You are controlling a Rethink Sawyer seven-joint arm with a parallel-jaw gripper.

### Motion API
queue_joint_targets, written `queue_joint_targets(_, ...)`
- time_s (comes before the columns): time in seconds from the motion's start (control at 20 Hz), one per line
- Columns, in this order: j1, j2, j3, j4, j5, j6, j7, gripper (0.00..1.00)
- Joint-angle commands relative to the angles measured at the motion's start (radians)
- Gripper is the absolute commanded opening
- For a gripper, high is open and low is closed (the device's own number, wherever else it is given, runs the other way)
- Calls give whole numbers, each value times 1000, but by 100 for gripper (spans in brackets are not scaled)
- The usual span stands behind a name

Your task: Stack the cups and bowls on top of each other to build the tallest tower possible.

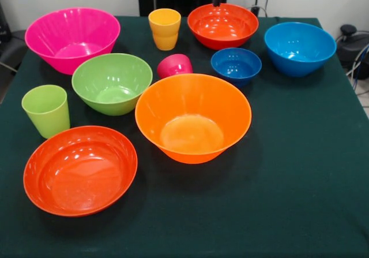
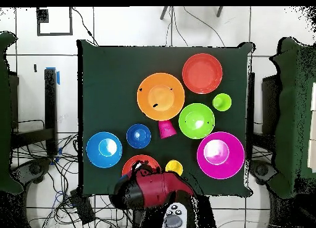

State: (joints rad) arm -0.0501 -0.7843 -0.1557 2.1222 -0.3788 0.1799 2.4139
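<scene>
All the bowls and cups sit apart on the dark green table; none is on another, so no tower shows. The bowls are big pink point(image 1: 72, 36), big orange point(image 1: 193, 116), green point(image 1: 112, 82), a near red-orange point(image 1: 81, 168), a far red-orange point(image 1: 222, 24), light blue point(image 1: 300, 47) and small dark blue point(image 1: 236, 64). The yellow-orange cup point(image 1: 165, 28) and the lime cup point(image 1: 46, 111) stand upright. The red-pink cup point(image 1: 174, 66) lies tipped on its side. My gripper point(image 2: 142, 175) hangs at the robot's edge over the far red-orange bowl point(image 2: 137, 164), and the arm hides it.
The red and black arm point(image 2: 154, 188) is drawn back over the table edge by the pedestal. Cables lie on the floor point(image 2: 55, 176) beside the table. Bare cloth point(image 1: 300, 183) lies at the front right of the front view.
</scene>
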Motion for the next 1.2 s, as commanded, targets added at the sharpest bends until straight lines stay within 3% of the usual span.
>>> queue_joint_targets(0.05, 51, 135, -39, -18, 59, -128, 188, 100)
queue_joint_targets(0.3, 91, 200, -107, 5, 167, -225, 272, 100)
queue_joint_targets(0.5, 61, 233, -97, 48, 237, -315, 294, 100)
queue_joint_targets(0.85, -32, 228, -80, 71, 212, -366, 215, 100)
queue_joint_targets(1.2, -93, 117, -46, 115, 185, -279, 158, 100)
